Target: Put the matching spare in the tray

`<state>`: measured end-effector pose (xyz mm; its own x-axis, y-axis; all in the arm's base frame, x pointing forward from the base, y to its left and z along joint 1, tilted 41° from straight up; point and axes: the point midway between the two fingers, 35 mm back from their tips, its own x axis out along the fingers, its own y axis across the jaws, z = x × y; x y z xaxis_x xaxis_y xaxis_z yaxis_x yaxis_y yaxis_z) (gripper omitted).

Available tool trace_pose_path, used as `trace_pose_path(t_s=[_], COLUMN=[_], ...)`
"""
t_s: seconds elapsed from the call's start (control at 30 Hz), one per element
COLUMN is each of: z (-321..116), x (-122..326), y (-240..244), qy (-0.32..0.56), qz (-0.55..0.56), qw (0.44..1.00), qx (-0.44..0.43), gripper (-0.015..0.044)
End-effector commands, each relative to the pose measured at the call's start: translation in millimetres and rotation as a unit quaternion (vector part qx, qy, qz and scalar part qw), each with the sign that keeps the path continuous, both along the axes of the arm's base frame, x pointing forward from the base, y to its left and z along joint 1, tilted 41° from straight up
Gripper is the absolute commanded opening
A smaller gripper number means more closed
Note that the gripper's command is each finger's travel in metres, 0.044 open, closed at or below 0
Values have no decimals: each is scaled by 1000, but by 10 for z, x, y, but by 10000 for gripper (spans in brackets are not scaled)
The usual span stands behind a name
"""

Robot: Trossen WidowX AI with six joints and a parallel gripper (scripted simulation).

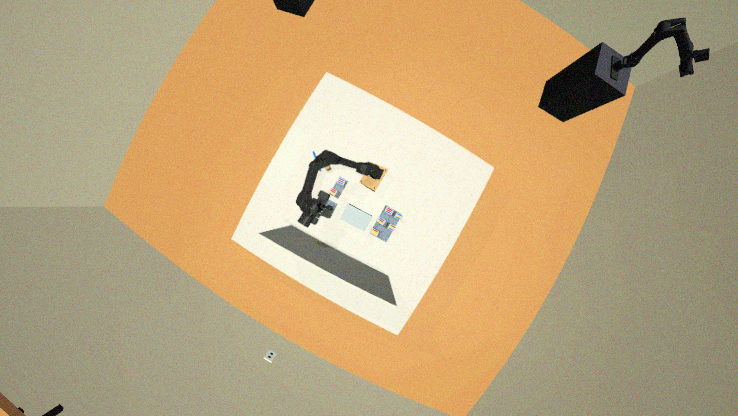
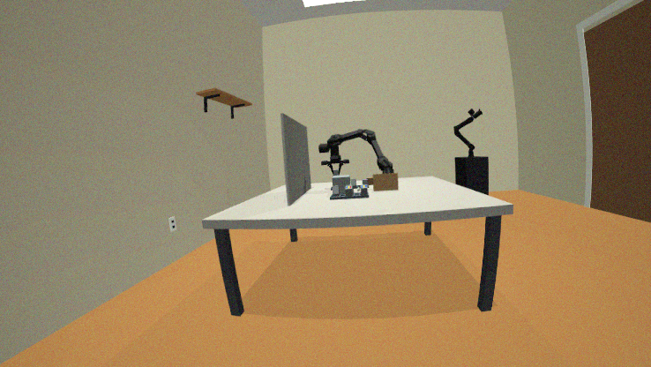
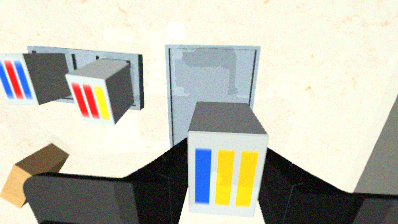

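My gripper (image 3: 220,143) (image 2: 337,173) is shut on a grey spare block (image 3: 227,150) whose white label shows one blue and two yellow stripes. It holds the block just in front of the pale blue-grey tray (image 3: 212,95) (image 1: 355,216), above the white table. To the left in the wrist view, two more blocks sit on a grey holder: one (image 3: 15,77) striped blue, red, blue and one (image 3: 95,92) striped red, red, yellow. In the overhead view, a group of several spares (image 1: 387,223) lies beyond the tray.
A brown box (image 3: 32,172) (image 1: 374,179) (image 2: 385,181) stands by the arm's base. A tall grey panel (image 1: 330,263) (image 2: 295,159) stands upright along one side of the table (image 2: 387,207). A second arm on a black pedestal (image 2: 471,173) stands off the table.
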<state>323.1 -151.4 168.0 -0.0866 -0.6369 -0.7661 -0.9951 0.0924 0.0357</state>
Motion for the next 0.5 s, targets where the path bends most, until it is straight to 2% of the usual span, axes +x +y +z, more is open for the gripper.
trace_pose_path(t_s=[0.0,0.47], z=[-32,-113], x=[-9,-19], y=[-29,-100], qy=[3,3], qz=[2,2], qw=[1000,1000], qx=[-2,-2], gripper=[0,0])
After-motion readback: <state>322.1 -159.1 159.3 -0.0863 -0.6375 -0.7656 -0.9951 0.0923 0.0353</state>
